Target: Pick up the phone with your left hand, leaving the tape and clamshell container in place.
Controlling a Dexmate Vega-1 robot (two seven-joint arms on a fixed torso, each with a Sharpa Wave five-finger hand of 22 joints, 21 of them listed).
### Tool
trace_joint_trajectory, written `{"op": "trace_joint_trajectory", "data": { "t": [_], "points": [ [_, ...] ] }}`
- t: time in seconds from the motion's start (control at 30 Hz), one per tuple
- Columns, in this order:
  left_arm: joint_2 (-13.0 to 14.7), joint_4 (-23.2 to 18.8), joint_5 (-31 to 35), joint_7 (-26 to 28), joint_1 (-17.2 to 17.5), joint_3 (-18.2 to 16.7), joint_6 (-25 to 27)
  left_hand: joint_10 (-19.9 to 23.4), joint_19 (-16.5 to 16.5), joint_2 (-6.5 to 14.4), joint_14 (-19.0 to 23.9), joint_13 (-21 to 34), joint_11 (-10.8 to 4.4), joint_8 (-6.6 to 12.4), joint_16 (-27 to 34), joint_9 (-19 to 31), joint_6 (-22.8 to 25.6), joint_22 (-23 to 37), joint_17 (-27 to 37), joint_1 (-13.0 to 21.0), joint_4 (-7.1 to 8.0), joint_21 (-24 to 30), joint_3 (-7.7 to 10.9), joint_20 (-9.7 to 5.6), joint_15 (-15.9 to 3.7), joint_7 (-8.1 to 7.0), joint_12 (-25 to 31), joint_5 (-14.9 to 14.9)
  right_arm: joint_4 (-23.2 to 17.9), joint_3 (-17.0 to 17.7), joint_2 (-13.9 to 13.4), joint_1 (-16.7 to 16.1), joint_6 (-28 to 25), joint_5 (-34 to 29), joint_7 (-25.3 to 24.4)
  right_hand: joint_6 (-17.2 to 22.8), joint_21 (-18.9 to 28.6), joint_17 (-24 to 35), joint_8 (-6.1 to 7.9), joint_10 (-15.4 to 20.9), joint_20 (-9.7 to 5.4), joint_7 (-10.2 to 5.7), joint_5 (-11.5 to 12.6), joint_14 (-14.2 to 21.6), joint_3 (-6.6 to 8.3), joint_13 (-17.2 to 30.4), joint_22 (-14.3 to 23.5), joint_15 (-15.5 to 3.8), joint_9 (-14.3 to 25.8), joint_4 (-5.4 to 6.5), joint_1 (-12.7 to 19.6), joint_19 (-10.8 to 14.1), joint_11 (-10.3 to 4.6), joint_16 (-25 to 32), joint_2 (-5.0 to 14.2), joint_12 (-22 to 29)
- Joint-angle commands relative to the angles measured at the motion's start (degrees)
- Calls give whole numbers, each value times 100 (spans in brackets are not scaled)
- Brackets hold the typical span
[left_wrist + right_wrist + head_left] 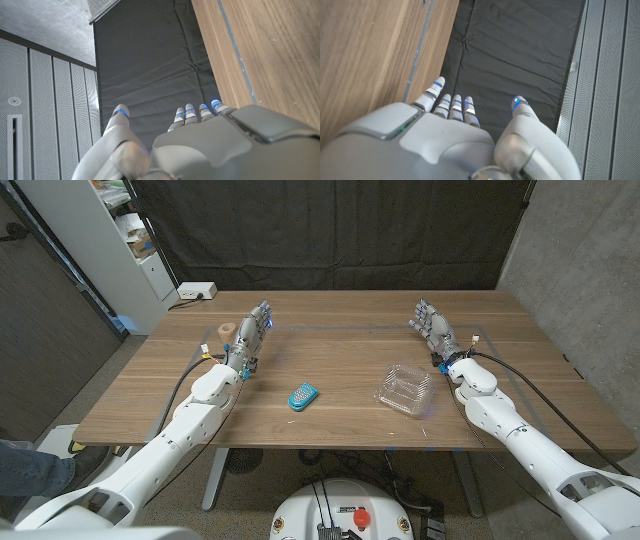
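A small blue phone [303, 396] lies on the wooden table [340, 350] near its front middle. A clear clamshell container [404, 390] sits to the phone's right. A beige roll of tape [227, 333] stands at the left, just to the left of my left hand [253, 335]. That hand is open, its fingers stretched toward the far edge, well behind and left of the phone. My right hand [434, 327] is open too, behind and to the right of the container. In the wrist views my left hand [200, 145] and right hand [450, 145] hold nothing.
A white power strip [197, 291] lies at the table's far left corner. A white shelf unit [120, 240] stands beyond the left side, and a dark curtain [330, 230] hangs behind the table.
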Motion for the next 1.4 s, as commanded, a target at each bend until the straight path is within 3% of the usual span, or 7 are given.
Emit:
{"op": "trace_joint_trajectory", "data": {
  "t": [0.03, 1.07, 1.4],
  "points": [
    [119, -150, 3, -84, 183, -105, -241, 31, -5, -8, 27, 21, 10, 33, 34, 26, 49, 17, 31, 69, -27, 24, 31, 57, 15, 24, 31, -1, -85, 20, -10, -33, 55, -76, -130, 60, 19, 9, 41, -32, 1, 23, -7, 43, -8, 4, 23, 7, 20, -7, 26, 43, 2, 27, 37, 22],
    [528, -760, -9, -280, 885, -426, -815, 88, 6, 23, 77, 23, -1, 26, 37, 27, 93, 18, 30, 122, -32, 25, 33, 107, 30, 29, 38, -38, -258, 113, 23, -236, 519, -175, -255, 126, 16, -17, 57, -54, -17, 48, -7, 52, -13, -1, 23, -15, 19, -32, 33, 75, -2, 17, 57, 20],
    [663, -883, 444, -80, 1100, -526, -1166, 104, 5, 31, 87, 23, -2, 25, 36, 27, 108, 18, 30, 133, -31, 24, 31, 115, 29, 16, 40, -53, -218, 82, 57, -235, 600, -223, -238, 138, 14, -23, 58, -42, -21, 43, -7, 67, -15, -2, 23, -20, 19, -38, 31, 84, 11, 20, 61, 25]
  ]
}}
